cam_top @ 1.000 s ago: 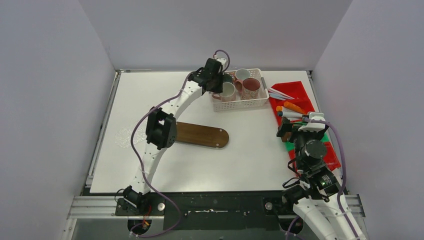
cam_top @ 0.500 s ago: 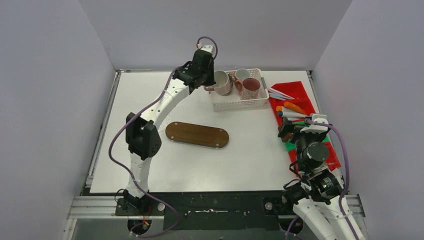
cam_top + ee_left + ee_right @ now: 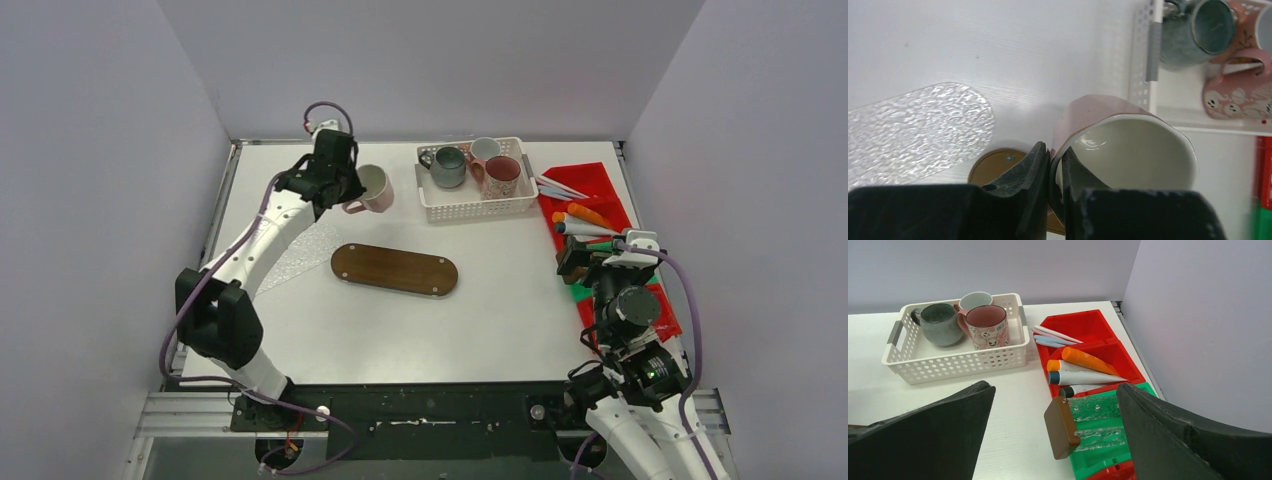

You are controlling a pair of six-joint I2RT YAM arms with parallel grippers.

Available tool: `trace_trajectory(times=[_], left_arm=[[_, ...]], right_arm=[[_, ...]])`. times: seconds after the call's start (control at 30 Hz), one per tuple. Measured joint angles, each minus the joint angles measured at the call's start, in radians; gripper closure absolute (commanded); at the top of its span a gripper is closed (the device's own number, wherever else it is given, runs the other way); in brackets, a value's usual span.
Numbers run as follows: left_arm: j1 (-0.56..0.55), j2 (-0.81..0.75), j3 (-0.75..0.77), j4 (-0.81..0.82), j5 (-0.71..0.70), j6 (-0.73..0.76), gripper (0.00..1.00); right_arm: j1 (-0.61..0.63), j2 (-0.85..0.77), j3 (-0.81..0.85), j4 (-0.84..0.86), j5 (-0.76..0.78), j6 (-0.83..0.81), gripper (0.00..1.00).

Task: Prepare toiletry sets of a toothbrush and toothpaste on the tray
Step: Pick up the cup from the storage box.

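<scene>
A white table [image 3: 500,320] sits between pale purple walls: a left wall [image 3: 90,200], a right wall [image 3: 770,150] and a far wall [image 3: 430,60]. A metal rail [image 3: 450,412] runs along the near edge.

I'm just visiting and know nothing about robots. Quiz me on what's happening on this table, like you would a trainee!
1. True or false: the left gripper is pinching a pinkish mug by its rim.
2. How many mugs sit in the white basket? A) two B) three C) four
3. Fill in: the right gripper has its jaws standing ___.
Key: 1 true; 2 B; 3 open.
</scene>
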Motion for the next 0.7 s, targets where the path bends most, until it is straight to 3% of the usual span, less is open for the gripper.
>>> trace_trajectory(times=[0.47, 0.7], left_arm=[[0.253, -0.325, -0.345, 0.002, -0.083, -0.104, 1.00], [0.371, -0.377, -0.407, -0.047, -0.128, -0.177, 1.00]], right_arm=[[0.000, 0.000, 0.000, 0.000, -0.001, 0.000, 0.00], [0.000, 0.000, 0.000, 0.000, -0.002, 0.001, 0.00]])
